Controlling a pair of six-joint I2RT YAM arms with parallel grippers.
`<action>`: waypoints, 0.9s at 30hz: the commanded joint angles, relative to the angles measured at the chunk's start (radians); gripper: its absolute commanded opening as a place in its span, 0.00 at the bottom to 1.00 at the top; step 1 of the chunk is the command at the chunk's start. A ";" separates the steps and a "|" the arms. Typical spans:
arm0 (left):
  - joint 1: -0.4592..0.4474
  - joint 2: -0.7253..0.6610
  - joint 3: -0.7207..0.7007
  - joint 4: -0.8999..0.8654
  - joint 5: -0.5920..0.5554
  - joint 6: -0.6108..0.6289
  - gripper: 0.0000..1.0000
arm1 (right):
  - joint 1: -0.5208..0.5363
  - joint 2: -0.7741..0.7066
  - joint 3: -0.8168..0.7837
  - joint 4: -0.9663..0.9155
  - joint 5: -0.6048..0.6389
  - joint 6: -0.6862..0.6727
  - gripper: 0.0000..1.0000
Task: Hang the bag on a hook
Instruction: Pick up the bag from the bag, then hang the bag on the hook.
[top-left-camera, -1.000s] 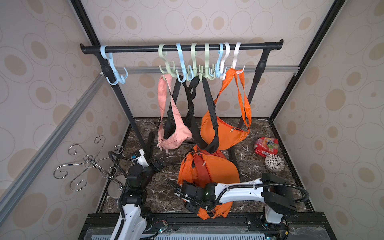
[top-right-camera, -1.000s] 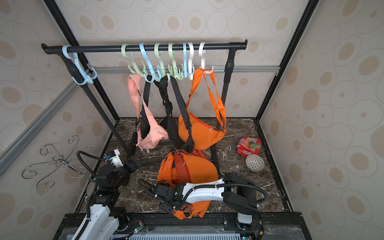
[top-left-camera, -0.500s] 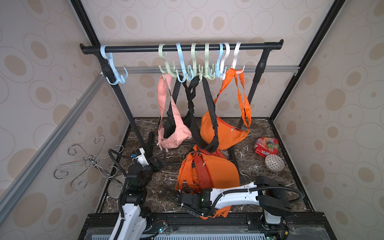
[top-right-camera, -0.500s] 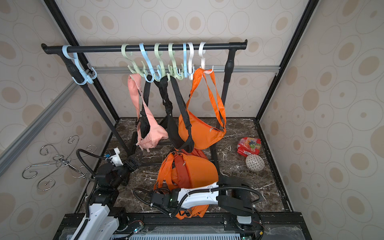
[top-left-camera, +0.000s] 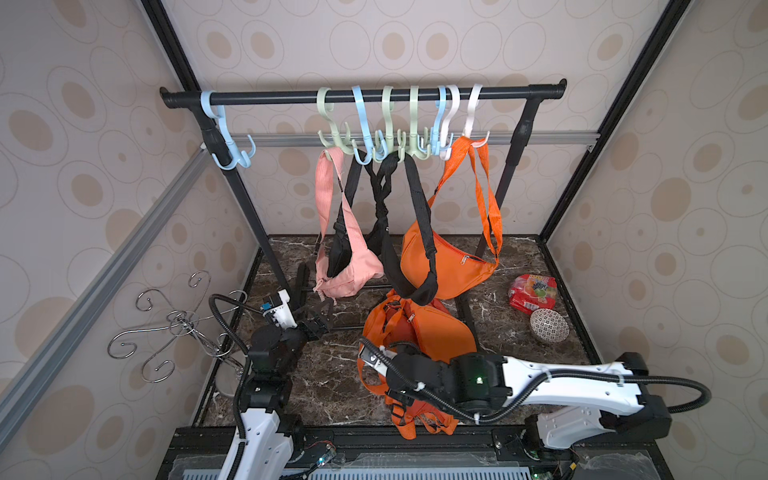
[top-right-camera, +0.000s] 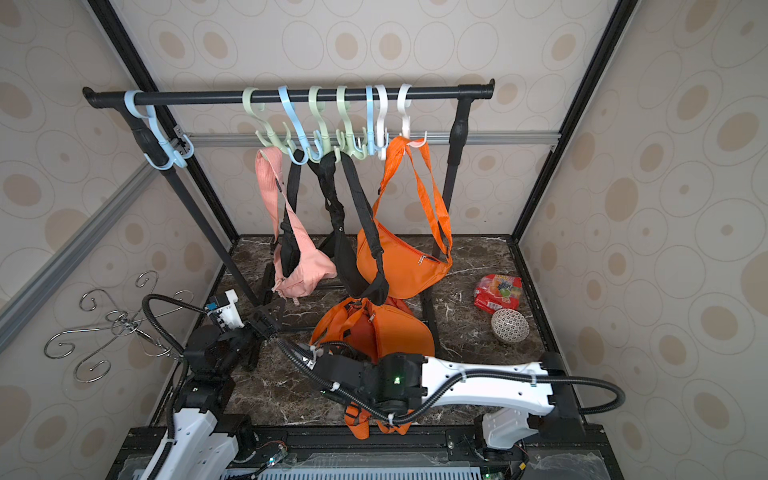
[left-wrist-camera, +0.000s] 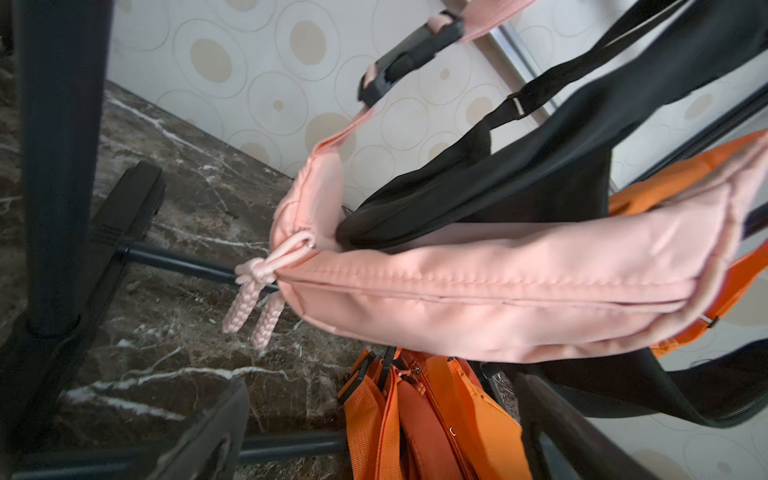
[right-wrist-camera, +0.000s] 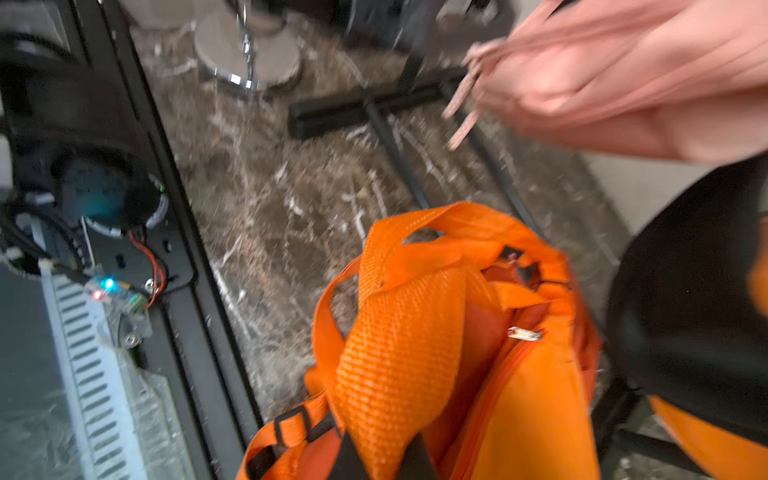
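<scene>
An orange bag (top-left-camera: 432, 328) (top-right-camera: 395, 328) lies on the marble floor below the rack. My right gripper (top-left-camera: 392, 384) (right-wrist-camera: 378, 461) is at its near edge, shut on a fold of its orange webbing strap (right-wrist-camera: 399, 353). More strap trails over the front rail (top-left-camera: 405, 424). A black rod (top-left-camera: 291, 97) carries several plastic hooks. A light-blue hook (top-left-camera: 230, 145) hangs bare at its left end. My left gripper (top-left-camera: 318, 322) (left-wrist-camera: 382, 449) stands open by the rack's foot, holding nothing, its fingers (left-wrist-camera: 208, 436) apart from the bag.
A pink bag (top-left-camera: 349, 266), a black bag (top-left-camera: 411, 270) and another orange bag (top-left-camera: 453, 266) hang from the middle hooks. A silver wire stand (top-left-camera: 174, 328) is at the left. A red snack pack (top-left-camera: 534, 291) and a patterned bowl (top-left-camera: 548, 326) lie at the right.
My right jaws have closed on the orange strap, and the right arm has shifted a little over the bag's near edge. The left arm has stayed where it was.
</scene>
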 joint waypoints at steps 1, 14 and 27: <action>0.003 0.025 0.108 0.028 0.055 0.097 1.00 | -0.005 -0.019 0.082 -0.044 0.175 -0.227 0.00; -0.129 0.156 0.360 0.012 0.031 0.232 1.00 | -0.130 0.003 0.498 0.250 0.102 -0.878 0.00; -0.327 0.205 0.411 -0.012 -0.122 0.308 1.00 | -0.575 0.482 1.368 0.172 -0.288 -0.818 0.00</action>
